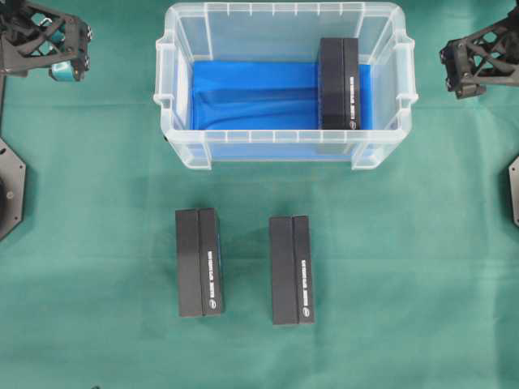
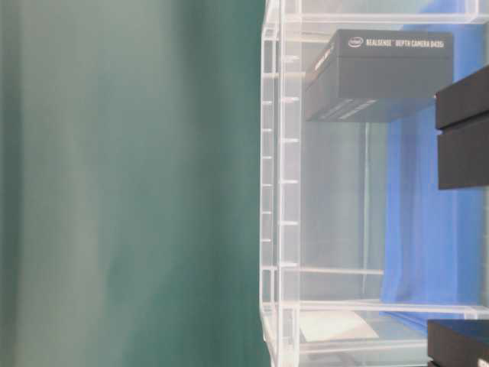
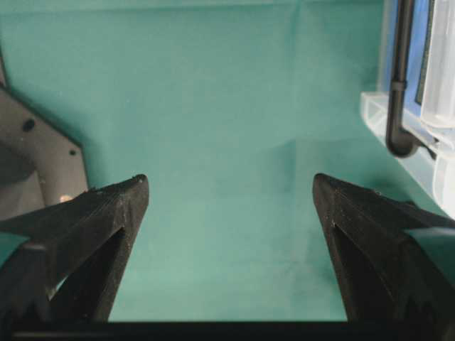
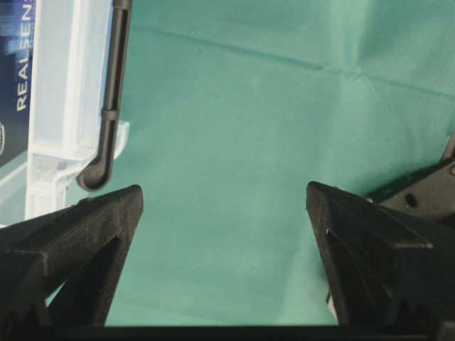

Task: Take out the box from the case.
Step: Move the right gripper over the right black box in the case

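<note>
The case (image 1: pixel 284 147) is a clear plastic bin with a blue cloth on its bottom, standing at the back middle of the green table. A black box (image 1: pixel 339 83) lies inside it at the right end, also seen through the wall as the box (image 2: pixel 380 75). My left gripper (image 3: pixel 229 186) hangs open over bare green cloth, left of the case (image 3: pixel 426 153). My right gripper (image 4: pixel 224 192) is open too, over the cloth to the right of the case (image 4: pixel 60 106). In the overhead view both arms sit at the far top corners.
Two more black boxes lie on the table in front of the case, one box (image 1: pixel 199 262) at the left and another box (image 1: pixel 292 269) to its right. Black arm base plates (image 1: pixel 10 190) stand at the table's side edges.
</note>
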You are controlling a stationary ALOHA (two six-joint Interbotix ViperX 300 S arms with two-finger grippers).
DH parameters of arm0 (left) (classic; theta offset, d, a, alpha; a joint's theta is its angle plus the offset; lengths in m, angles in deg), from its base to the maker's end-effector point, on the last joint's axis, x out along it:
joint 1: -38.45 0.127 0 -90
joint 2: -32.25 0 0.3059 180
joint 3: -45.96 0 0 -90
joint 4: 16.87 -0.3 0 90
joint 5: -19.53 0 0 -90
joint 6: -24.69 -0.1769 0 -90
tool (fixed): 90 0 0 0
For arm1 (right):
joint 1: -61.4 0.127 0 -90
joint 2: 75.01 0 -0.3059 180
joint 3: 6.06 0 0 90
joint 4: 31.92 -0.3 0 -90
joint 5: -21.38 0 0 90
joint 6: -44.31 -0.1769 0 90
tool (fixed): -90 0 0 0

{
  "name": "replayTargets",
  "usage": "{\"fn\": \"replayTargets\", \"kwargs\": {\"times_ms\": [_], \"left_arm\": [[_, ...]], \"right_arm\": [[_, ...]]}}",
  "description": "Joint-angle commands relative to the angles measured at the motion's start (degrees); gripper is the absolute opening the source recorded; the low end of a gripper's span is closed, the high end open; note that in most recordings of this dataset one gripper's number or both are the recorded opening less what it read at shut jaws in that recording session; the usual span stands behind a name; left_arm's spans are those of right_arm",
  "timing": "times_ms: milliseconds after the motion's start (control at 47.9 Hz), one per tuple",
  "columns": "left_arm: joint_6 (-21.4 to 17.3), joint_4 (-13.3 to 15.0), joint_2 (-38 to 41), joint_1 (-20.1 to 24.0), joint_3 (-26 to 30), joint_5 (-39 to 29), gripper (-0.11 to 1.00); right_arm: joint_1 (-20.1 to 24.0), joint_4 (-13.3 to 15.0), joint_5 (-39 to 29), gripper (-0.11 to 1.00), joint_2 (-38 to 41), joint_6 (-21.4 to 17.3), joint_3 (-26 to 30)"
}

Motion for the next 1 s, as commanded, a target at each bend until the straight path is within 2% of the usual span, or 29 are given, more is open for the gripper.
{"fn": "replayTargets", "kwargs": {"times_ms": [0, 355, 794, 982], "left_arm": [[-0.1, 0.2, -0.3, 0.2, 0.6, 0.2, 0.96], [-0.1, 0.3, -0.2, 0.2, 0.6, 0.8, 0.96], [-0.1, 0.4, -0.3, 0.2, 0.5, 4.3, 0.96], [-0.9, 0.3, -0.7, 0.2, 0.2, 4.2, 0.96]], "right_arm": [[-0.2, 0.2, 0.1, 0.92, -0.4, -0.4, 1.6], [0.2, -0.1, 2.6, 0.92, 6.2, -2.5, 7.0], [2.7, -0.2, 3.0, 0.92, 22.5, -2.5, 23.1], [4.4, -0.3, 2.7, 0.92, 27.6, -2.6, 28.0]]}}
